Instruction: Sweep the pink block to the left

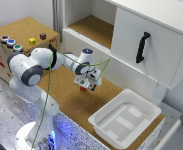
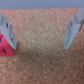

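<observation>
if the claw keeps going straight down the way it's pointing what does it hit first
Probably the cork surface. The claw points down at it, fingers apart, with only bare cork between them. The pink block sits beside one finger, so that finger might clip it; depth is unclear.

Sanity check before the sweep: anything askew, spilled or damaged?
Nothing spilled or damaged. The pink block sits beside one finger of the open gripper, not centred between the two. The white bin rests upright on the cork table.
</observation>
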